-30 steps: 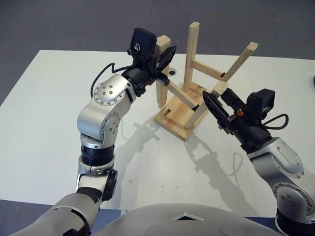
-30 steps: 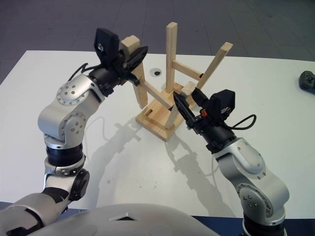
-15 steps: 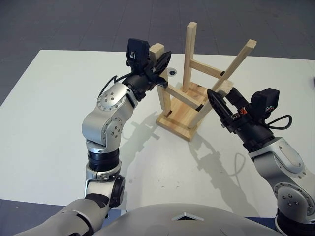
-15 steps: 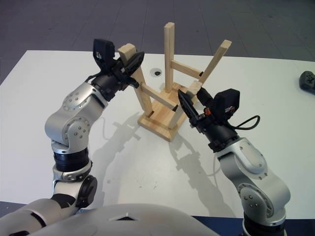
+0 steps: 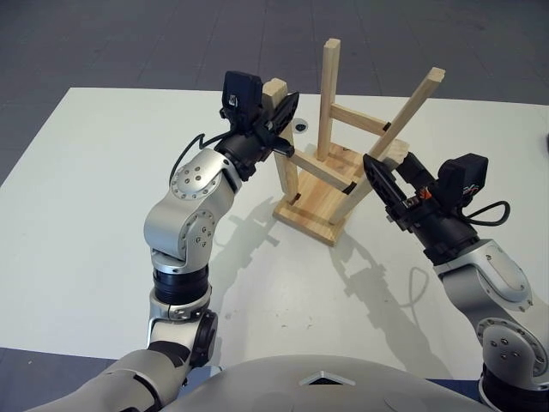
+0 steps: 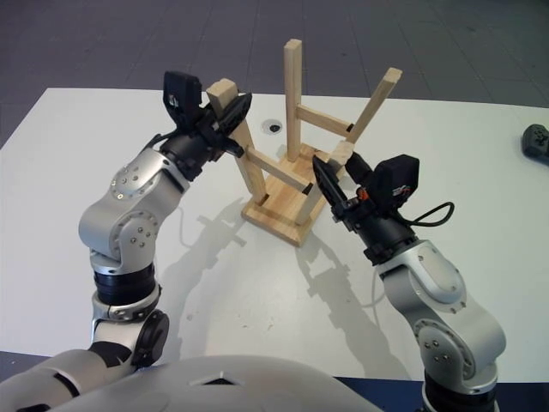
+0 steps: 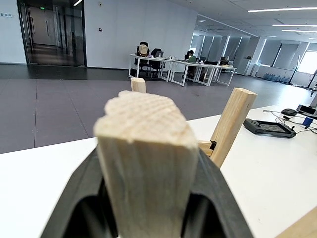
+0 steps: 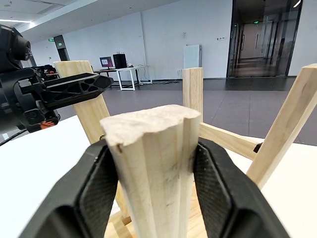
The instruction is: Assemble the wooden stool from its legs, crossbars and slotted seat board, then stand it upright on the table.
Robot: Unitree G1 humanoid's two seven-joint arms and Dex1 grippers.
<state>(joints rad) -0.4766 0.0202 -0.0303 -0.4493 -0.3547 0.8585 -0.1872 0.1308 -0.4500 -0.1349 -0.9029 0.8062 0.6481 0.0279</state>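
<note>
Stool looks fully assembled but inverted at far centre of desk: seat board down, legs up, crossbars fitted. Left claw clenched on near-left leg, right claw on near-right leg. Remaining, by judgement: flip upright, set down.

Slightly lower left claw, stool a little farther right.
</note>
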